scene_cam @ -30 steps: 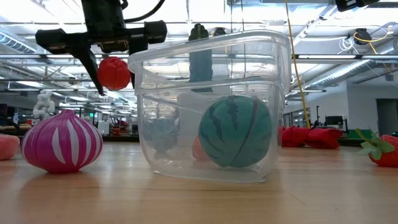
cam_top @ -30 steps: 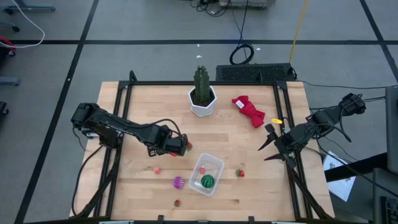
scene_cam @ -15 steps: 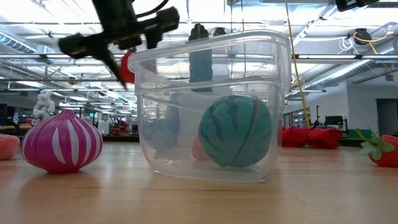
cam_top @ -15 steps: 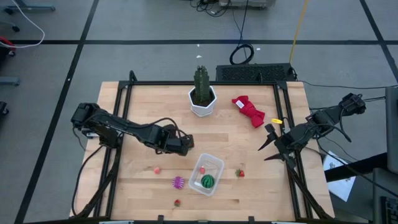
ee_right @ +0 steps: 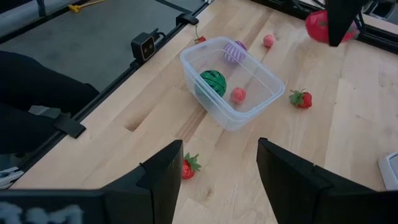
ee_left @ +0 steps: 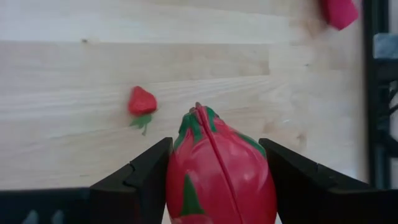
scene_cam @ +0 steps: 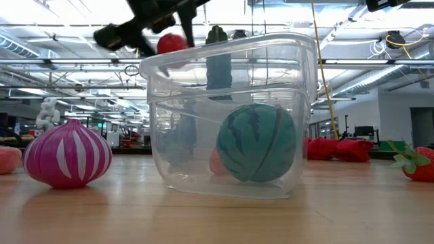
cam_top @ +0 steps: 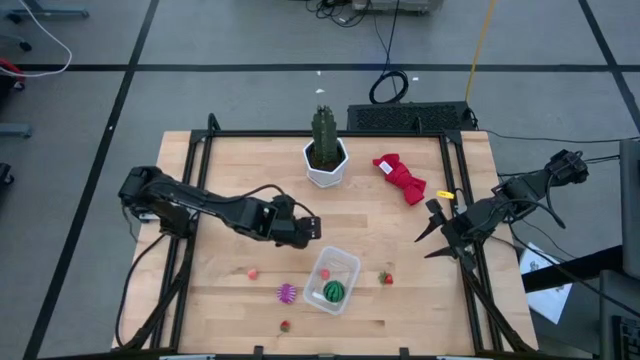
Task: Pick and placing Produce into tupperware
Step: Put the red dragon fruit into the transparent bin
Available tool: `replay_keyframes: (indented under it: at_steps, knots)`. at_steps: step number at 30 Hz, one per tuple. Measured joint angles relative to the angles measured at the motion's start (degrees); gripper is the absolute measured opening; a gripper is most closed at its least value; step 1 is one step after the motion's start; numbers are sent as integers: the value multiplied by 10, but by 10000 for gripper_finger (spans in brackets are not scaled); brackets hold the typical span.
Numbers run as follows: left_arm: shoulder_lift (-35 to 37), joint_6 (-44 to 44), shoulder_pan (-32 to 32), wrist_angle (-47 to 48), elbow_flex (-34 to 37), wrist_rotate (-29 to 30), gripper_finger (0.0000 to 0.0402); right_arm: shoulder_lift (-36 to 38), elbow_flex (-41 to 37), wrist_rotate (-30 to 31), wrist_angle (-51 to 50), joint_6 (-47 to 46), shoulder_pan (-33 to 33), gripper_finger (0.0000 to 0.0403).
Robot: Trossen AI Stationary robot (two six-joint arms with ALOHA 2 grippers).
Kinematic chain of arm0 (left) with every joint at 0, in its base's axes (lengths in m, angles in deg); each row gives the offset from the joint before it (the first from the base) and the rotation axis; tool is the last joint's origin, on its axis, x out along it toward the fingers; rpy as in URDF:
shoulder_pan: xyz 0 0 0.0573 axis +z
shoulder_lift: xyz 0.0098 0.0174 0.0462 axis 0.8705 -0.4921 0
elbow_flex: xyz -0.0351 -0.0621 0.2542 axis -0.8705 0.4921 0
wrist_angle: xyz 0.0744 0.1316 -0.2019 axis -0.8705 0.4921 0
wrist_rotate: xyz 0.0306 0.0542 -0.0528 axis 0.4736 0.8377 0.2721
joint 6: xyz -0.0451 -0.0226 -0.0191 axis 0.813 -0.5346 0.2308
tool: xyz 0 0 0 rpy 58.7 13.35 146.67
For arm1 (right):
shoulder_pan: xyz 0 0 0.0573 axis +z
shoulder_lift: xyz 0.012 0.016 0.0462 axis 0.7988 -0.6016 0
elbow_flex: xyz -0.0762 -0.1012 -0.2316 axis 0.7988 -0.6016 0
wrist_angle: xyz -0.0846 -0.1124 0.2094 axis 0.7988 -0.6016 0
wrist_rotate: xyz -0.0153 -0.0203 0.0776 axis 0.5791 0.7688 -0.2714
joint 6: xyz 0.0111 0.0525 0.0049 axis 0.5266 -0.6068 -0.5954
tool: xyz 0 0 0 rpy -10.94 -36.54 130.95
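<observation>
We see the left hand (cam_top: pixel 311 229) gripping a large red toy fruit w/ green leaves (ee_left: pixel 217 168), just beside the clear plastic tupperware (cam_top: pixel 331 279), which holds a green striped ball (cam_top: pixel 333 292). Right hand (cam_top: pixel 430 234), fingers parted w/ nothing between, waits well apart at the bench (cam_top: pixel 250 170) edge.

L arm: matte black, boxy segmented links, black cable looping over the link just behind left end effector (cam_top: pixel 308 230). Its fingers (ee_left: pixel 134 186): flat black blocks w/ stepped inner edges. R arm: same black finish, thin dark cables behind right end effector (cam_top: pixel 432 232), small yellow tag beside it; fingers (ee_right: pixel 163 176) wide black slabs.
</observation>
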Motion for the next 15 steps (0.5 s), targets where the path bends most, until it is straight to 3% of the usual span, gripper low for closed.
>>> replay_keyframes:
  at_steps: [11,15]
  knots:
    - [-174,-55,-9,236,-322,-19,228,3,0,0,-19,0,0,196]
    - [-253,-60,-18,312,-430,-69,228,17,0,2,-34,0,0,196]
